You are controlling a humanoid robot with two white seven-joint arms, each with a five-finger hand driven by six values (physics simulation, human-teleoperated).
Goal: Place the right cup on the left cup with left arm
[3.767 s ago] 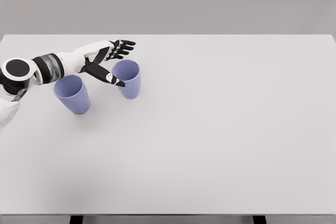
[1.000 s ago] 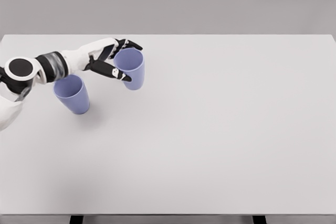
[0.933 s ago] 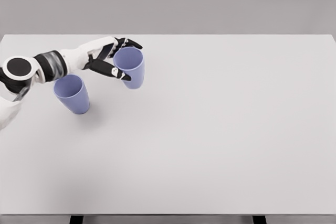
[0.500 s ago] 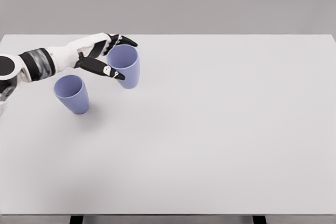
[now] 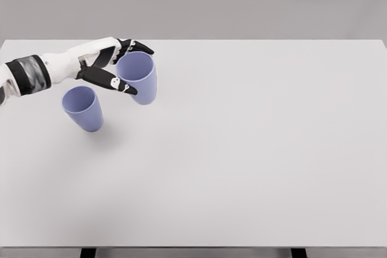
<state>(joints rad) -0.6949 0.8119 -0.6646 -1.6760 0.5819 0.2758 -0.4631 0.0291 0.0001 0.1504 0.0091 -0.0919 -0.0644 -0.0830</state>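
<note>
Two matching lavender-blue cups show in the head view. The left cup (image 5: 83, 108) stands upright on the white table (image 5: 242, 149), mouth up. The right cup (image 5: 139, 77) is held above the table, up and to the right of the left cup, upright. My left hand (image 5: 130, 67) is shut on it: the black fingers wrap its far rim and the thumb presses its near side. The left arm reaches in from the left edge. My right arm does not show.
The white table runs wide to the right and toward the front edge. A plain grey wall (image 5: 242, 1) stands behind its far edge. Nothing else lies on the tabletop.
My left hand closed on the right cup, lifted it off the table, and has been carrying it up and to the left, toward the left cup. The left cup has not moved.
</note>
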